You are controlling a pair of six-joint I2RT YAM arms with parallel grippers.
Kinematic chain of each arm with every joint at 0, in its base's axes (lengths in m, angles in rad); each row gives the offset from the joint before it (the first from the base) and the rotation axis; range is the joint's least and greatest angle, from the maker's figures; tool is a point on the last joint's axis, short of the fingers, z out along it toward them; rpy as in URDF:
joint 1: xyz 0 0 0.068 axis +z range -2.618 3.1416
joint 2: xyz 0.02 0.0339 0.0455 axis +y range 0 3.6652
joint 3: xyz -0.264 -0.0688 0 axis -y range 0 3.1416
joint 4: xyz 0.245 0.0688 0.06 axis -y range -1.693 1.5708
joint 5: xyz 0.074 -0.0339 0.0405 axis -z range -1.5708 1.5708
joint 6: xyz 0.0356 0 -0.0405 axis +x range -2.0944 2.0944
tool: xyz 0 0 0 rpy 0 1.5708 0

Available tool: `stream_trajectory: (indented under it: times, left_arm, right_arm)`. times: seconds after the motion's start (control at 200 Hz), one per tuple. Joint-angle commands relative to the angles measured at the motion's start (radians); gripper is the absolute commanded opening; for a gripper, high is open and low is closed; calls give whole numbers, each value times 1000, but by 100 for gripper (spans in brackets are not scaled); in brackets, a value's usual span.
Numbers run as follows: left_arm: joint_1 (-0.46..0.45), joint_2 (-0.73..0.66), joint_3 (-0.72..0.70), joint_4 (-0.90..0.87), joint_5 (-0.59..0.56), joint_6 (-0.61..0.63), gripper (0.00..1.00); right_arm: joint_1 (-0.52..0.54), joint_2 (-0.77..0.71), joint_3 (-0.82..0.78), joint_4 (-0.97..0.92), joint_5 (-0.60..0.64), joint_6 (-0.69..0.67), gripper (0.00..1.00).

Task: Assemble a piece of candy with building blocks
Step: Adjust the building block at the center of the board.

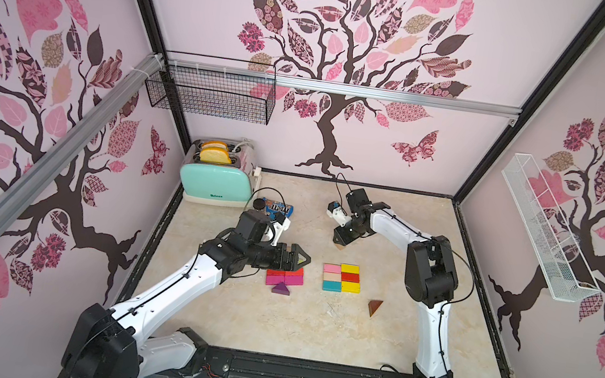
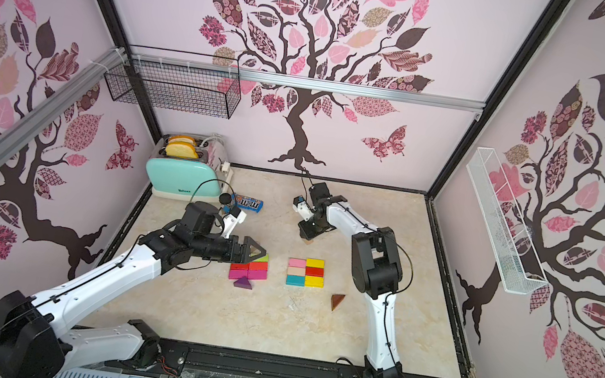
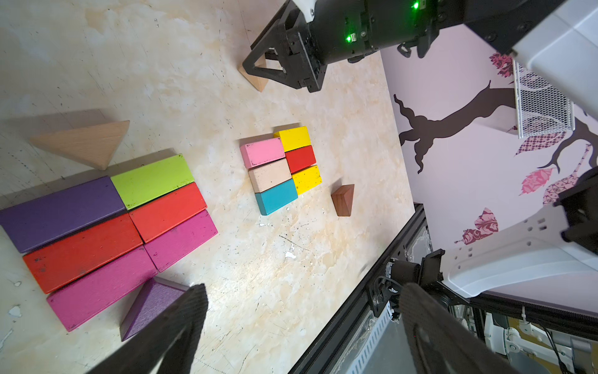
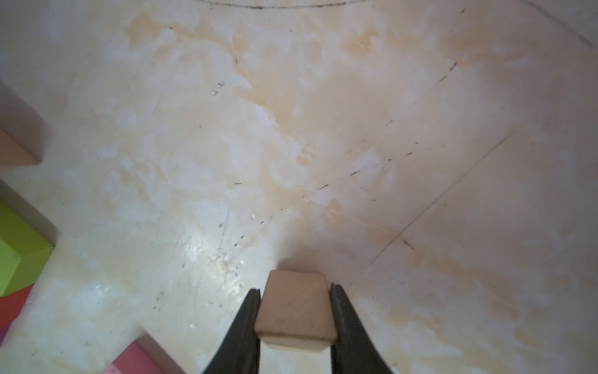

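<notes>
Only the left wrist view fully shows a tan triangle beside the big blocks. In both top views the left arm, stretched low, largely covers it, with the left gripper spread wide above them. At twelve o'clock from the small blocks, the right arm bends down. The right gripper pinches a tan wedge down at the bench.

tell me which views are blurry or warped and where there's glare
Right wrist view: soft throughout, the tan block in the right tool blurred, glare on the table. Left wrist view: blocks crisp, left tool fingers blurred. Both top views: sharp, wide-angle splay of the walls.
</notes>
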Motion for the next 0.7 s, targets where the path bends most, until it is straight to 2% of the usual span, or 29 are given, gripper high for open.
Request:
stream_trajectory:
  times: [0.0, 0.255, 0.345, 0.695]
  left_arm:
    - [6, -10, -21, 16, 20, 24, 97]
    - [7, -50, -41, 2, 63, 45, 97]
    - [6, -66, -46, 3, 83, 43, 96]
    - [6, -101, -45, -6, 94, 49, 96]
  right_arm:
    - [2, -117, 13, -65, -75, 55, 13]
    - [-86, -24, 211, -349, -317, 162, 14]
    - [-117, -8, 217, -349, -401, 191, 14]
    - [-130, 124, 219, -332, -489, 221, 16]
